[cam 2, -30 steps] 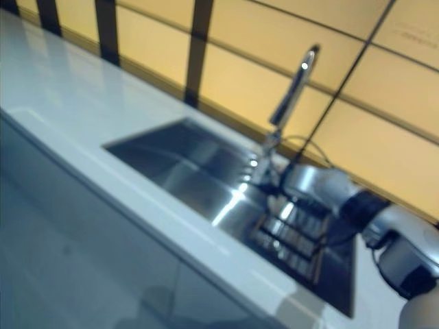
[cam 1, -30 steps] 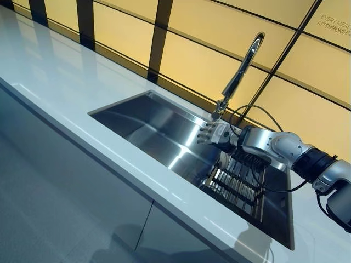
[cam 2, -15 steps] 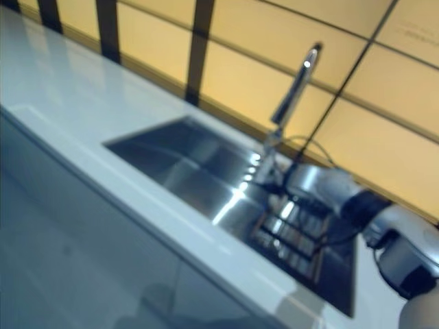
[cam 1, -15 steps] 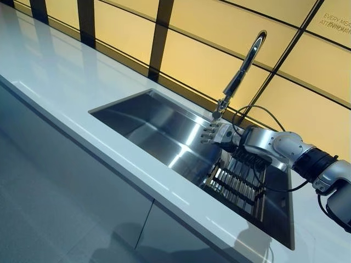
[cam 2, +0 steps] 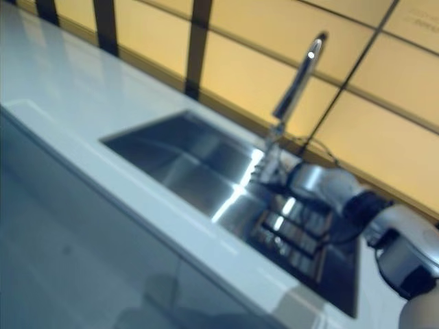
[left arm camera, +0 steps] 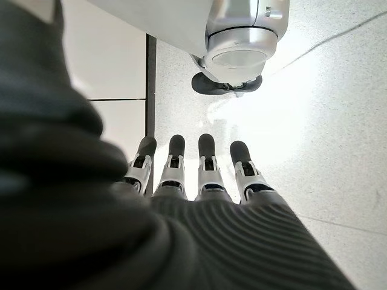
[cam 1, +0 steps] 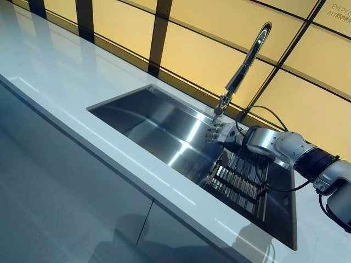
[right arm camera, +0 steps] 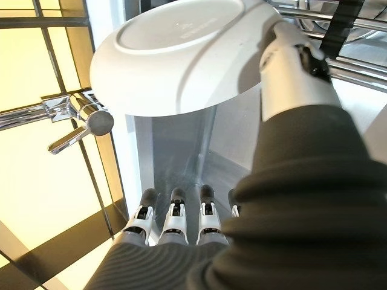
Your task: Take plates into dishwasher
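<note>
A white plate [right arm camera: 181,54] shows its underside close to my right hand [right arm camera: 175,223] in the right wrist view. The thumb [right arm camera: 290,78] lies against the plate's rim and the fingers are straight, away from the plate. Metal bars of a dish rack [right arm camera: 363,24] show just behind the plate. From the head, my right hand [cam 1: 218,133] hovers over the steel sink [cam 1: 148,118], just under the tap's base and at the far end of the rack [cam 1: 238,181]; the plate cannot be made out there. My left hand [left arm camera: 199,175] hangs open over the floor, seen only in its wrist view.
A tall chrome tap [cam 1: 244,66] rises behind the sink, its lever [right arm camera: 84,124] beside my right hand. A white counter [cam 1: 66,82] runs along the left and front of the sink. Behind stands a yellow panelled wall [cam 1: 197,49] with dark bars.
The whole picture has shifted a little, so the camera has moved. My right hand stays under the tap's base, nearly where it was.
</note>
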